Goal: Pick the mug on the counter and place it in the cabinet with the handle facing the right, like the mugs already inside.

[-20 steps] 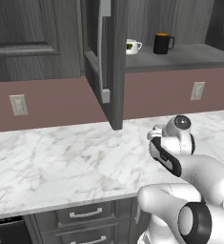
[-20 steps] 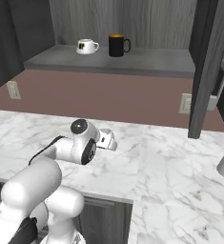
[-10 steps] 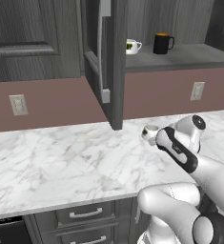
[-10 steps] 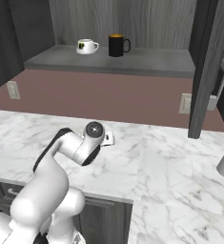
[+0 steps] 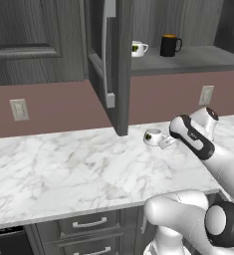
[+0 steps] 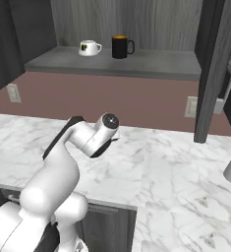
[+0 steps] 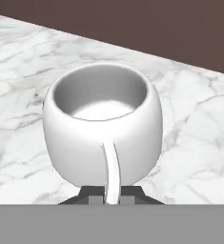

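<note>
The mug (image 7: 104,128), squat and white, is held upright just above the counter (image 5: 63,169) with its loop handle (image 7: 112,171) turned toward the hand. My gripper (image 7: 112,195) has its two dark fingertips (image 7: 92,194) pressed close on either side of that handle, shut on it. In the left base view the mug (image 5: 152,135) sits just left of the gripper (image 5: 164,143), below the cabinet's open door (image 5: 111,64). The mugs inside, one white (image 5: 137,48) and one black with an orange rim (image 5: 169,45), stand on the cabinet shelf (image 5: 188,62). My arm hides the held mug in the right base view.
The open door's lower edge hangs over the counter just left of the mug. Wall outlets (image 5: 206,94) sit on the brown backsplash. The shelf (image 6: 151,61) has free room right of the black mug (image 6: 121,47). Drawers (image 5: 88,224) lie below the counter's edge.
My arm has swung forward and stretched toward the backsplash, carrying the mug along in the hand. The mug has moved and turned with the gripper.
</note>
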You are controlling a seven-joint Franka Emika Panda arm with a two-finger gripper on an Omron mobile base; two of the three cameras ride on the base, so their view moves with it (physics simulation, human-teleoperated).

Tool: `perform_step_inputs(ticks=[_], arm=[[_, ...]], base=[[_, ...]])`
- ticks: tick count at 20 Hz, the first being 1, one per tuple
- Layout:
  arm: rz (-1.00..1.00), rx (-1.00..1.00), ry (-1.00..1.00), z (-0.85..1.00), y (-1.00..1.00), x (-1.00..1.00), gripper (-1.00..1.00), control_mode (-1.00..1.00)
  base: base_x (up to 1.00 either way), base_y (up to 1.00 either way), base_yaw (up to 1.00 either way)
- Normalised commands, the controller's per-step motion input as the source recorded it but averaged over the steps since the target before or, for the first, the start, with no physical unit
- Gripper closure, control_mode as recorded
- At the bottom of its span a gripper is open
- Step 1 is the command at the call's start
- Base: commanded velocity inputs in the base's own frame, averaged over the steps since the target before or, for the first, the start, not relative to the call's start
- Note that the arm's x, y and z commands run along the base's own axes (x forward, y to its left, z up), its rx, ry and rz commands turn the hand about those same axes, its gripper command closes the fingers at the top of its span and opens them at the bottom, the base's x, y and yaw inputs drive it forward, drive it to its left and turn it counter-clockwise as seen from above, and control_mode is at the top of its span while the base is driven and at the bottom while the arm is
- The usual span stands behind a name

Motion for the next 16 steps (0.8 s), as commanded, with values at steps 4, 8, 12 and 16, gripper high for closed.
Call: perform_step_inputs(ticks=[4,8,12,16], arm=[[0.37,0.01,0.00,0.10,0.00,0.02,1.00,-1.00],[0.41,0.03,-0.01,0.20,0.03,0.00,1.00,-1.00],[0.27,0.00,0.00,0.35,0.25,-0.01,1.00,-1.00],[0.17,-0.02,-0.01,0.53,0.13,-0.11,1.00,-1.00]], base=[[0.00,0.00,0.00],[0.00,0.00,0.00],[0.00,0.00,0.00],[0.00,0.00,0.00]])
